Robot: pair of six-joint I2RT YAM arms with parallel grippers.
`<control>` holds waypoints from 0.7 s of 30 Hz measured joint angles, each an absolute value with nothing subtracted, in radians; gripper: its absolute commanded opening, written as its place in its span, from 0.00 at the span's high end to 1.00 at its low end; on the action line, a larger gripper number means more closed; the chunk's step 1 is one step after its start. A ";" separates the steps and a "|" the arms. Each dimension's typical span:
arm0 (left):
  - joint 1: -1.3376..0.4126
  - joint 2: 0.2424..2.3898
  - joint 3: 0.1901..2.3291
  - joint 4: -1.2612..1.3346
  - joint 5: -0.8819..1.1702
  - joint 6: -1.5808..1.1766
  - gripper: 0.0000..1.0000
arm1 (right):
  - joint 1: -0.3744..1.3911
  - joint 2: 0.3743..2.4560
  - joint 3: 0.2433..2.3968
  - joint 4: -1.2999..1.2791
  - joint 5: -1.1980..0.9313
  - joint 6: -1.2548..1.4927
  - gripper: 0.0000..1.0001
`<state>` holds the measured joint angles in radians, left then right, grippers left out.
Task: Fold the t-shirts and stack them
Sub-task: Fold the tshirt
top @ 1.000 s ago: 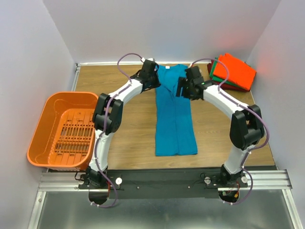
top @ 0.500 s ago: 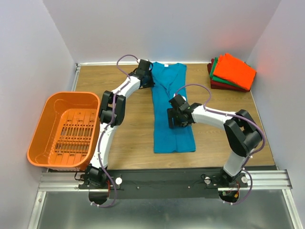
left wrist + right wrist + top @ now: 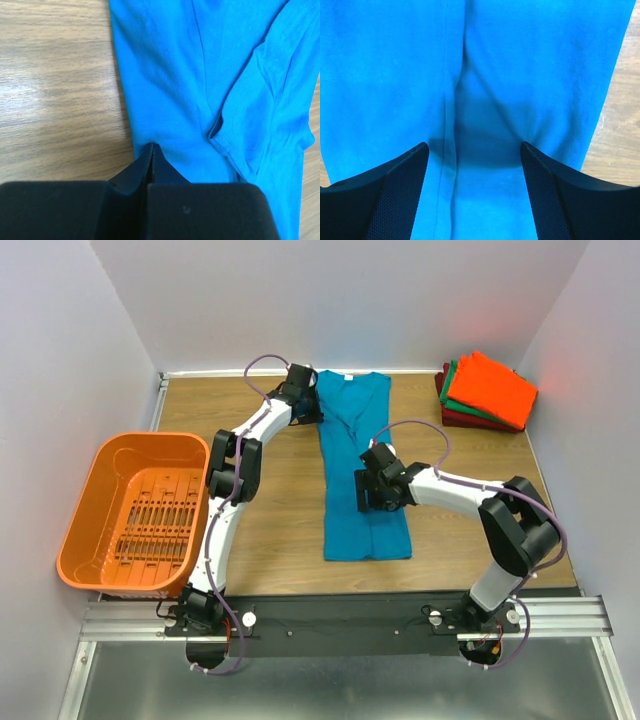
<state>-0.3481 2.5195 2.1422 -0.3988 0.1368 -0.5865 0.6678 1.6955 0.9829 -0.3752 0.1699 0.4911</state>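
Observation:
The teal-blue t-shirt [image 3: 365, 470] lies folded into a long strip down the middle of the table, collar at the far end. My left gripper [image 3: 303, 403] is shut, with its tip at the shirt's upper left edge [image 3: 152, 146]; no cloth shows between the jaws. My right gripper [image 3: 374, 490] is open and low over the middle of the shirt [image 3: 475, 150], with a finger [image 3: 402, 190] on each side of a lengthwise fold. The orange t-shirt [image 3: 492, 387] lies folded on top of the green [image 3: 453, 400] and dark red [image 3: 470, 421] ones at the far right.
An orange slotted basket [image 3: 75, 540] sits at the table's left edge. Bare wood [image 3: 280, 510] lies on both sides of the teal shirt. White walls close in the back and sides.
My right gripper moved from the shirt's collar end down to its middle. My left gripper shifted slightly left, and the shirt's top edge shifted left with it.

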 measured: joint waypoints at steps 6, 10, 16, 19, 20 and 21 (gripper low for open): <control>-0.346 2.520 2.142 -0.398 0.150 -0.582 0.96 | 0.682 1.625 1.005 -0.434 0.168 0.505 0.25; -0.346 2.520 2.141 -0.397 0.150 -0.577 0.96 | 0.750 1.577 1.068 -0.441 0.168 0.517 0.39; -0.345 2.521 2.141 -0.396 0.151 -0.572 0.96 | 0.937 1.600 1.113 -0.434 0.165 0.550 0.54; -0.344 2.521 2.141 -0.395 0.154 -0.572 0.96 | 1.011 1.650 1.115 -0.435 0.166 0.570 0.56; -0.344 2.521 2.141 -0.395 0.155 -0.572 0.96 | 1.032 1.671 1.115 -0.436 0.166 0.577 0.56; -0.344 2.521 2.141 -0.395 0.155 -0.572 0.96 | 1.050 1.688 1.115 -0.439 0.166 0.585 0.56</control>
